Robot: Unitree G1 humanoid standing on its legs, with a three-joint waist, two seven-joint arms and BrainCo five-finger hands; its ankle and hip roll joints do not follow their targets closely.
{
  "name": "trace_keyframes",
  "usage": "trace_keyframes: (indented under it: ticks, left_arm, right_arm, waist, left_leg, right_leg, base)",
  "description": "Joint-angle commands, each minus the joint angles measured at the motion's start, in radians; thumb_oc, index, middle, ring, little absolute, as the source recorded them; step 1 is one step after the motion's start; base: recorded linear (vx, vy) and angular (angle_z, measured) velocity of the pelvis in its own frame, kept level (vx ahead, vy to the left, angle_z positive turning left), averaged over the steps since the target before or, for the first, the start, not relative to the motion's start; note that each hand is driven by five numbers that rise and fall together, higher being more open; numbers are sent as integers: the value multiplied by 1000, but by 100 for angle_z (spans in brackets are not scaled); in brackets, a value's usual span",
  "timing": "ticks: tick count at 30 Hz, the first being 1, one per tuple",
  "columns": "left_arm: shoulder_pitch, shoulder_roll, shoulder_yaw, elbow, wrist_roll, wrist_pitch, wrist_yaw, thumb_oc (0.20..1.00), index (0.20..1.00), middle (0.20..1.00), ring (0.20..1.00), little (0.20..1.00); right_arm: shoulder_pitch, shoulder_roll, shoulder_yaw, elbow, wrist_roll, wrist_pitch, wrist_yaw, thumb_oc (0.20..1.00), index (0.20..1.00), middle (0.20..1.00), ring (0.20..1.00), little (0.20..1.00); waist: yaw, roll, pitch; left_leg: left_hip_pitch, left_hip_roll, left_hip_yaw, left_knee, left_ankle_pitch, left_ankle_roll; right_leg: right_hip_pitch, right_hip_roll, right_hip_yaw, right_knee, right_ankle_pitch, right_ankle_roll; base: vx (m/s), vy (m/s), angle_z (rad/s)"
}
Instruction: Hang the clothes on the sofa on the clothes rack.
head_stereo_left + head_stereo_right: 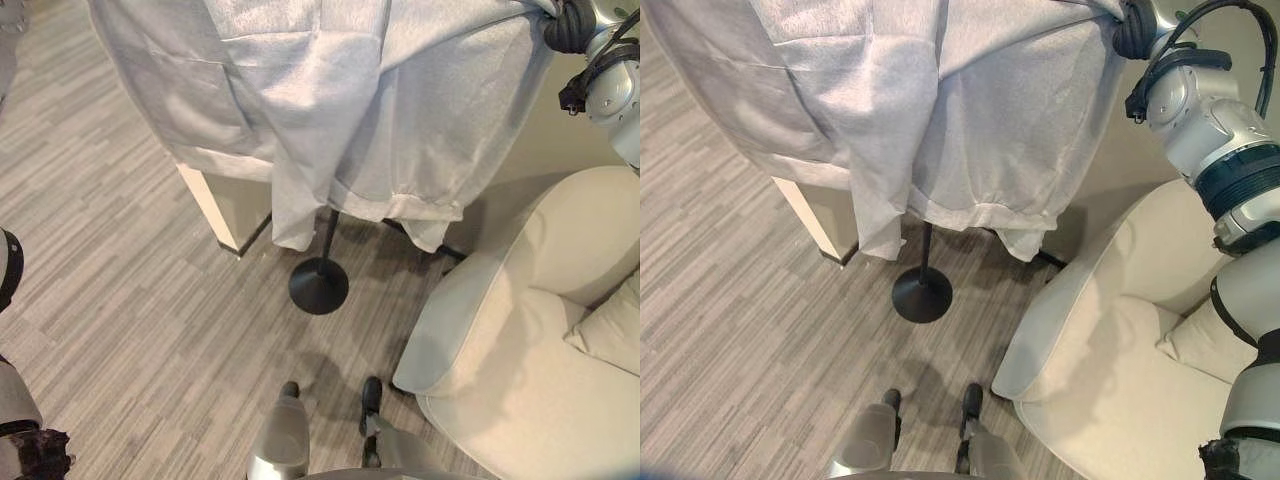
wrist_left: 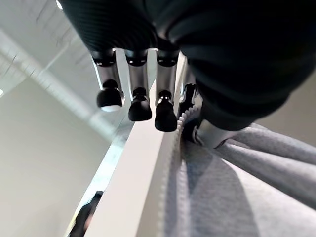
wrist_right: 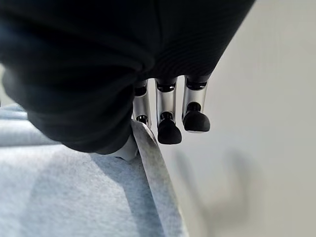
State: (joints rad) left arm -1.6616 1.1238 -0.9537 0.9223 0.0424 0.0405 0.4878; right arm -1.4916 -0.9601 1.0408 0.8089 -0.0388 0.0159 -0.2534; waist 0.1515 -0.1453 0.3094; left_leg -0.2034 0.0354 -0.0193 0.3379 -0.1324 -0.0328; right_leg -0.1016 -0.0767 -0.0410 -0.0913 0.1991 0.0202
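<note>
Rack pole (image 1: pixel 328 235) top behind grey garment (image 1: pixel 340 110) — garment's upper part cut off by pic edge

A: Garment (image 1: pixel 380 110) by right hand (image 3: pixel 170 116): plain light heather grey. Hand: silver fingers, dark tips, black ribbed cover.
B: Noted. Rack base (image 1: pixel 318 285) below it: matte black. Sofa (image 1: pixel 520 340): cream, no pattern.
A: Floor (image 1: pixel 120 290): grey wood-grain strips. Left hand (image 2: pixel 138 98): same silver and black.

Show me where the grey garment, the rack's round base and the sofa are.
grey garment (image 1: pixel 400 110), left eye view, middle of the hanging cloth.
rack's round base (image 1: pixel 318 285), left eye view, black disc.
sofa (image 1: pixel 520 340), left eye view, seat cushion.
</note>
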Motion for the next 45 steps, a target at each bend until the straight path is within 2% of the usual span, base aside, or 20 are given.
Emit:
trace_keyframes:
  ticks: [1, 4, 11, 15, 16, 17, 18, 19, 20, 21, 23, 29, 30, 31, 33, 34, 35, 39, 40, 45]
  left_arm:
    - [-75, 27, 3, 97, -3, 4, -12, 200, 200, 200, 200, 200]
    - [-41, 29, 25, 110, 1, 4, -28, 200, 200, 200, 200, 200]
    - [235, 32, 206, 110, 28, 2, -87, 200, 200, 200, 200, 200]
    - [553, -13, 488, -3, 53, 4, -95, 200, 200, 200, 200, 200]
    - [685, -59, 615, -77, 60, 6, -95, 200, 200, 200, 200, 200]
    - [754, -90, 685, -112, 54, 2, -98, 395, 395, 395, 395, 395]
    - [797, -123, 732, -136, 51, -1, -99, 699, 699, 699, 699, 699]
    - [850, -150, 781, -172, 53, -1, -101, 1000, 1000, 1000, 1000, 1000]
    - [909, -186, 832, -218, 55, -1, -109, 1000, 1000, 1000, 1000, 1000]
    - [920, -187, 839, -225, 57, 2, -110, 1000, 1000, 1000, 1000, 1000]
    - [1114, -305, 987, -374, 54, -5, -144, 1000, 1000, 1000, 1000, 1000]
    - [1374, -427, 1154, -513, 36, -8, -192, 1000, 1000, 1000, 1000, 1000]
    - [1419, -449, 1184, -536, 30, -9, -203, 1000, 1000, 1000, 1000, 1000]
    - [1542, -505, 1260, -576, 18, -17, -219, 1000, 1000, 1000, 1000, 1000]
    - [1570, -531, 1283, -571, -3, -19, -223, 1000, 1000, 1000, 1000, 1000]
    - [1644, -578, 1330, -577, -21, -22, -242, 1000, 1000, 1000, 1000, 1000]
    - [1646, -578, 1329, -579, -21, -21, -242, 1000, 1000, 1000, 1000, 1000]
    - [1800, -711, 1384, -528, -81, -38, -303, 1000, 1000, 1000, 1000, 1000]
    - [1847, -769, 1403, -464, -115, -45, -339, 1000, 1000, 1000, 1000, 1000]
    - [1915, -856, 1397, -271, -129, -56, -402, 1000, 1000, 1000, 1000, 1000]
  right_arm:
    - [-82, -39, -64, 92, -5, 22, -6, 200, 200, 200, 200, 200]
    - [-62, -29, -77, 97, -5, 19, 4, 200, 200, 200, 200, 200]
    - [144, 12, -241, 24, 2, 1, 36, 200, 200, 200, 200, 200]
    - [400, 78, -462, -188, 4, -23, 53, 200, 200, 200, 200, 200]
    - [498, 104, -532, -269, -6, -26, 58, 200, 200, 200, 200, 200]
    - [547, 126, -566, -293, -5, -33, 64, 200, 200, 200, 200, 200]
    - [574, 137, -583, -311, -8, -38, 66, 200, 200, 200, 200, 200]
    - [611, 153, -606, -336, -7, -41, 74, 285, 285, 285, 285, 285]
    - [651, 165, -632, -361, -6, -44, 82, 1000, 1000, 1000, 1000, 1000]
    - [655, 165, -631, -364, -7, -43, 82, 1000, 1000, 1000, 1000, 1000]
    - [778, 188, -700, -447, -20, -51, 114, 1000, 1000, 1000, 1000, 1000]
    - [948, 215, -833, -482, -54, -40, 126, 1000, 1000, 1000, 1000, 1000]
    - [977, 225, -871, -485, -51, -37, 121, 1000, 1000, 1000, 1000, 1000]
    - [1091, 268, -993, -535, -47, -32, 115, 1000, 1000, 1000, 1000, 1000]
    - [1134, 271, -1041, -566, -53, -32, 107, 1000, 1000, 1000, 1000, 1000]
    - [1205, 288, -1132, -608, -58, -31, 96, 1000, 1000, 1000, 1000, 1000]
    - [1209, 289, -1134, -611, -58, -30, 97, 1000, 1000, 1000, 1000, 1000]
    - [1363, 315, -1336, -696, -83, -36, 59, 1000, 1000, 1000, 1000, 1000]
    - [1442, 322, -1429, -704, -110, -33, 42, 1000, 1000, 1000, 1000, 1000]
    - [1639, 354, -1574, -573, -174, -8, 39, 1000, 1000, 1000, 1000, 1000]
  waist:
    - [39, 34, 58]
    - [39, 35, 72]
    - [30, 37, 69]
    - [17, 36, 48]
    - [9, 38, 32]
    - [7, 38, 23]
    - [8, 37, 18]
    - [5, 39, 9]
    - [3, 41, -1]
    - [2, 43, -5]
    - [-7, 51, -48]
    - [-13, 69, -116]
    - [-11, 73, -123]
    - [-13, 81, -152]
    - [-16, 85, -162]
    - [-18, 92, -176]
    - [-18, 92, -179]
    - [-26, 114, -199]
    - [-34, 123, -205]
    - [-48, 125, -213]
  left_leg:
    - [209, 39, 4, -425, 157, 0]
    - [202, 41, 3, -425, 160, -1]
    - [198, 38, 6, -425, 159, 3]
    - [206, 34, 12, -425, 153, 7]
    - [215, 35, 13, -425, 143, 9]
    - [218, 34, 13, -425, 141, 9]
    - [217, 33, 12, -425, 145, 10]
    - [218, 33, 11, -425, 144, 10]
    - [220, 33, 11, -425, 143, 11]
    - [222, 34, 12, -425, 137, 11]
    - [226, 32, 13, -425, 138, 14]
    - [238, 32, 13, -425, 137, 18]
    - [239, 33, 13, -425, 140, 18]
    - [242, 34, 13, -425, 145, 18]
    - [241, 34, 14, -425, 148, 17]
    - [242, 36, 14, -425, 152, 17]
    - [241, 36, 13, -425, 151, 17]
    - [250, 40, 16, -425, 150, 19]
    - [249, 41, 18, -425, 151, 20]
    - [247, 44, 18, -425, 154, 17]
  right_leg:
    - [99, -43, 6, 4, -136, 19]
    - [92, -42, 7, 4, -136, 18]
    - [81, -44, 13, 4, -131, 18]
    - [82, -49, 16, 4, -122, 18]
    - [89, -51, 17, 4, -125, 18]
    - [90, -53, 17, 4, -122, 18]
    - [89, -55, 17, 4, -116, 18]
    - [91, -57, 18, 4, -116, 17]
    - [91, -58, 17, 4, -115, 17]
    - [93, -57, 17, 4, -120, 17]
    - [94, -63, 18, 4, -110, 15]
    - [102, -68, 13, 4, -106, 15]
    - [103, -69, 12, 4, -106, 16]
    - [104, -72, 9, 4, -101, 17]
    - [104, -73, 6, 4, -98, 18]
    - [104, -75, 2, 4, -98, 19]
    - [103, -75, 1, 4, -98, 19]
    - [106, -77, -4, 4, -102, 23]
    - [104, -78, -5, 4, -100, 24]
    - [98, -84, -9, 4, -94, 24]
  base:
    - [-78, 17, -2]
    - [-58, 14, -5]
    - [-9, 10, -1]
    - [49, 25, -7]
    - [55, 13, -5]
    - [58, 7, -4]
    - [30, 4, -5]
    - [25, 3, -7]
    - [46, 2, -7]
    - [64, 11, -1]
    - [72, 17, 0]
    - [46, 9, -1]
    - [55, 41, 4]
    - [50, 36, 4]
    - [39, 40, 2]
    - [24, 37, 1]
    - [23, 36, 3]
    - [15, 44, -2]
    - [15, 67, 3]
    - [-6, 20, 2]
